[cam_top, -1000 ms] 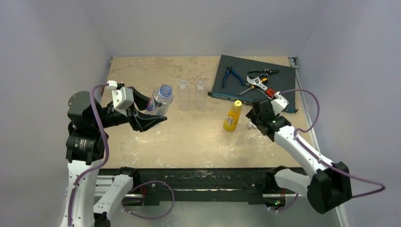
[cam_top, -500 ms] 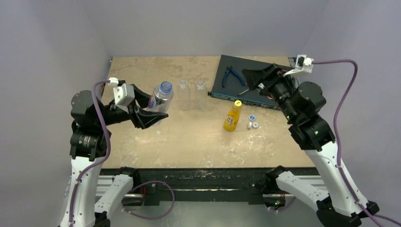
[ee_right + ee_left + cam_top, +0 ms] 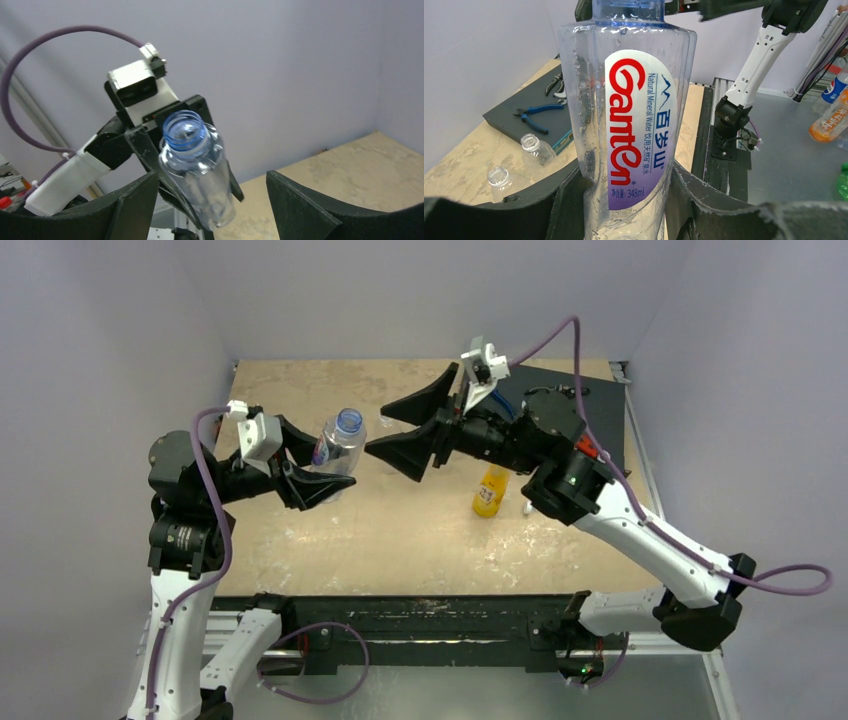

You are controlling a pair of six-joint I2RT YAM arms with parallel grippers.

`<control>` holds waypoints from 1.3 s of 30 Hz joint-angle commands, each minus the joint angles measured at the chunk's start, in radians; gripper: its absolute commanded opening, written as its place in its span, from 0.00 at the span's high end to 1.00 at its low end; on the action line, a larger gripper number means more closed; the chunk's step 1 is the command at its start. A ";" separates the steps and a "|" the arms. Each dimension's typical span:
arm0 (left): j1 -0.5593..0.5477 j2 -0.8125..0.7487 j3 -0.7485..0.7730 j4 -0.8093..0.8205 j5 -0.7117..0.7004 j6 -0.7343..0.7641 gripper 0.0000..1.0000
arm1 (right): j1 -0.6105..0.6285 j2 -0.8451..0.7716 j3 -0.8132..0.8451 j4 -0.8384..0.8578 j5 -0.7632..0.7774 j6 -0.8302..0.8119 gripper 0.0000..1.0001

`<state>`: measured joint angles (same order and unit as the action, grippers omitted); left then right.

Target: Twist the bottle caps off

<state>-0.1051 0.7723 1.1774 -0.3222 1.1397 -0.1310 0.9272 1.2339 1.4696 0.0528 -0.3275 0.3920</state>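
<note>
— Since we begin at the left, what has the left gripper (image 3: 325,468) got?

— Its jaws are closed on the body of the Ganten bottle (image 3: 340,443), a clear one with a red-lettered label, held tilted above the table (image 3: 400,530). The bottle's top is blue; that is the bare neck, not a cap.

— And just to the right of it?

— The right gripper (image 3: 378,430), pointing at that bottle's top. Its jaws stand wide apart with nothing between them. The tips are near the bottle but not touching it.

— Where are the other bottles?

— Two small clear bottles (image 3: 531,146) stand side by side on the table, mouths open. From above, the right gripper hides most of them. Further right the orange bottle (image 3: 489,495) stands upright, its top hidden under the right arm.

— Any caps?

— One white cap (image 3: 528,508) lies on the table just right of the orange bottle, partly covered by the arm. At the far right a black mat (image 3: 605,390) carries blue pliers (image 3: 536,109).
</note>
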 commanded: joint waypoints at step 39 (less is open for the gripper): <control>0.004 0.059 0.063 -0.352 -0.321 0.226 0.00 | 0.125 0.172 0.048 -0.095 0.542 -0.302 0.84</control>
<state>-0.1032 0.8024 1.2003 -0.6067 0.8951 0.0463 1.0710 1.4284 1.6165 -0.0376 0.0975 0.1410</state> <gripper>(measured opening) 0.996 0.398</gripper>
